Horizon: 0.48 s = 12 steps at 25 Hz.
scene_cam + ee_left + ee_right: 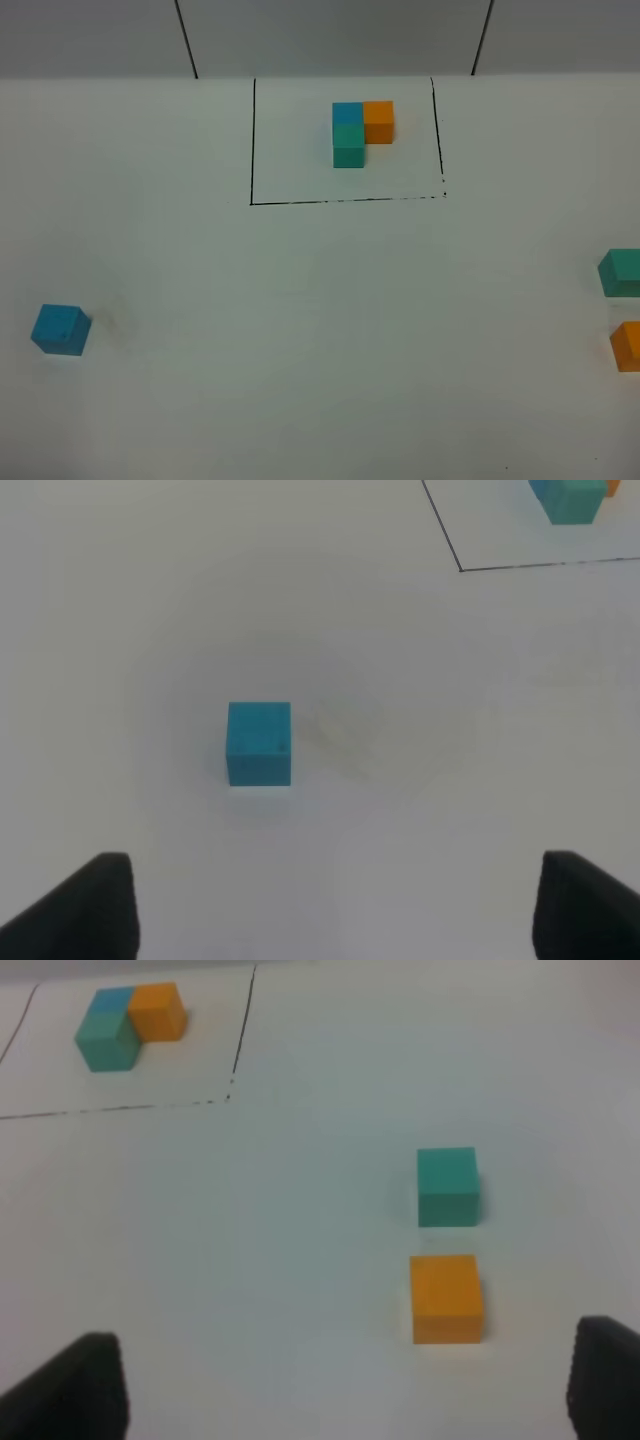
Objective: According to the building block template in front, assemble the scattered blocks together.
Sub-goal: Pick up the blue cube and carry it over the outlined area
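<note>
From the high camera, the white bench (300,380) carried a black-line rectangle (345,200), its line showing on the left, near and right sides. Inside it, towards the far edge, sat the building block template (361,131). It was made of three cubes touching in an L: a blue one at the back, a teal one in front of it, and an orange one on the blue's right. Nothing else lay in the frame.

Three loose cubes lay outside it, making six in all, two of each colour. The blue cube (61,330) sat alone far to the left. The teal cube (621,272) and the orange cube (627,346) sat at the right edge, both cut off by the picture. The teal was the farther of the two. Neither hand showed here.

In the left wrist view, the left hand (340,910) was spread wide and held nothing. The blue cube lay on bare bench ahead of it, apart from both fingertips. A corner of the frame and part of the template showed beyond.

In the right wrist view, the right hand (345,1390) was likewise spread and empty. The orange cube lay nearer to it, with the teal just past it across a narrow gap. The template was well apart, inside its line.
</note>
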Tool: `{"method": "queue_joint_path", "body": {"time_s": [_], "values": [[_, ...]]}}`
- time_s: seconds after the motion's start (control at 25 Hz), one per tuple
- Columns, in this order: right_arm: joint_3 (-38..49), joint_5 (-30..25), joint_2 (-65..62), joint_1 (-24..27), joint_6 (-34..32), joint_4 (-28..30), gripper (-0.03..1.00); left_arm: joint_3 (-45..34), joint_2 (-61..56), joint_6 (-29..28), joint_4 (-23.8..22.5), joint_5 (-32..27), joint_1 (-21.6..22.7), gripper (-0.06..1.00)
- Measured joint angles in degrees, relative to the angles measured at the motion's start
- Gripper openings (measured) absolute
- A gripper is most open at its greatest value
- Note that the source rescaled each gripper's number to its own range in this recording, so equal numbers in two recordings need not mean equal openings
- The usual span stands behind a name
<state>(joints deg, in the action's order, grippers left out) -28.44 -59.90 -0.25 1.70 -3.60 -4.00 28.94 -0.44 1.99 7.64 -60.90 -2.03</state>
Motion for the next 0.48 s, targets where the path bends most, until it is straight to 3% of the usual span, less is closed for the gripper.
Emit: {"method": "queue_joint_path", "body": {"time_s": [0.48], "values": [[0.0, 0.0, 0.0, 0.0, -0.1, 0.0, 0.74, 0.0, 0.0, 0.0, 0.0, 0.0, 0.0, 0.7]]}}
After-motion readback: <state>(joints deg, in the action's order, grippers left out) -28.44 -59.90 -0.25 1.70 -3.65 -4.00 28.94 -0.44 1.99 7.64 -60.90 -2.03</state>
